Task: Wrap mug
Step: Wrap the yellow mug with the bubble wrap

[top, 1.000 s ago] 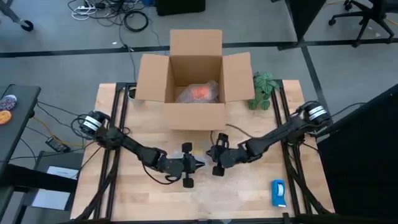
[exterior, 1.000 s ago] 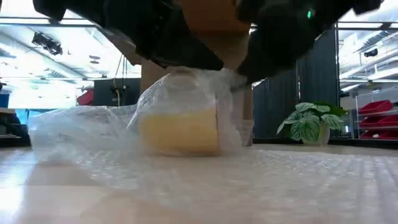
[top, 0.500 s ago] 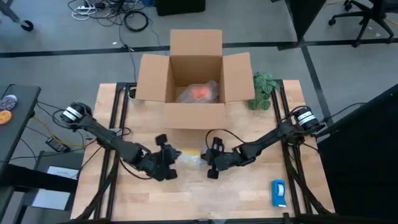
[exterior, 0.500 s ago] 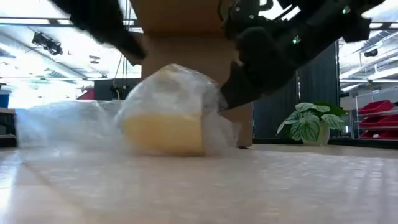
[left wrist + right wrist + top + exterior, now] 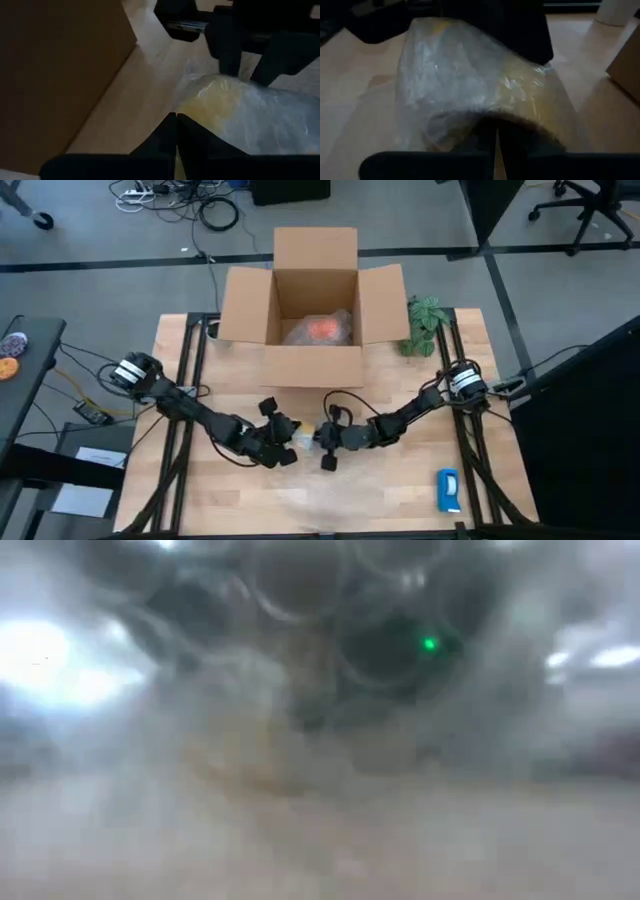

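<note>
A pale yellow mug-like thing in clear bubble wrap (image 5: 305, 436) lies on the table in front of the box, with my two grippers on either side of it. My left gripper (image 5: 289, 442) is shut at the bundle's left side (image 5: 225, 105). My right gripper (image 5: 323, 443) is shut at its right side (image 5: 485, 75). The orange mug (image 5: 322, 328) sits inside the box, under clear wrap. In the low view, bubble wrap (image 5: 300, 660) close to the lens blurs everything. My left gripper touches the bubble wrap's edge (image 5: 186, 102) at the bundle's left side with its shut fingertips, coming in low from the table's left. Whether wrap is caught between the fingers I cannot tell. My right gripper has its shut fingertips against the bundle's lower edge (image 5: 487, 117), coming in low from the table's right. The tips are lost in the shadow under the wrap. The bundle lies on the table.
An open cardboard box (image 5: 312, 365) stands at the table's far middle, close behind the grippers. A small potted plant (image 5: 422, 325) is at its right. A flat blue-and-white object (image 5: 447, 490) lies near the front right corner.
My left gripper shifted a little to the left, staying close to the bundle. My right gripper moved left and a little nearer, following the bundle. The bundle slid a little leftward. Bubble wrap has come up against the low camera and now fills its view.
</note>
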Controlling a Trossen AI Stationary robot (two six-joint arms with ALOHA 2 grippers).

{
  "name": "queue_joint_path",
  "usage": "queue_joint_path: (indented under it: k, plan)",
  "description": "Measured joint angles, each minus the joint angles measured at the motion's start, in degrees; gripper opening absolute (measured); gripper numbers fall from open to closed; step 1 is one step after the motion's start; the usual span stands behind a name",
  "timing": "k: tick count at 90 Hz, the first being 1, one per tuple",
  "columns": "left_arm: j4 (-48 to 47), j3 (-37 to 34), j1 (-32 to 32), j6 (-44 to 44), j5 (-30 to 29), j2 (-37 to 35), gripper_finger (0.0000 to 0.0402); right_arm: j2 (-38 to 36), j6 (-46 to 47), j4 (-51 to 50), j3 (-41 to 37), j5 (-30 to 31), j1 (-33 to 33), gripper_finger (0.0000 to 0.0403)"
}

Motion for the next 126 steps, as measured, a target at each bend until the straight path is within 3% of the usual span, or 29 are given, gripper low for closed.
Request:
queue_joint_path:
  k: [22,64,93,113,126]
  plan:
    - [-0.4,2.5,0.1,5.5,1.3,0.0,0.0000,-0.1,-1.4,1.6,0.0,7.7,-0.4,0.0000]
    - [-9.0,6.3,0.6,6.8,1.9,-3.4,0.0000,-2.0,-1.8,-1.6,0.0,8.0,0.4,0.0000]
    - [-8.7,6.3,0.4,8.3,1.2,-3.4,0.0000,-15.4,5.3,-30.2,0.1,11.1,5.3,0.0000]
    - [1.7,6.4,2.1,15.3,4.4,-0.5,0.0000,-23.6,19.4,-50.5,0.1,4.1,10.5,0.0000]
    - [3.8,6.4,2.6,15.9,6.7,2.8,0.0000,-24.5,27.2,-54.8,0.1,3.1,13.5,0.0000]
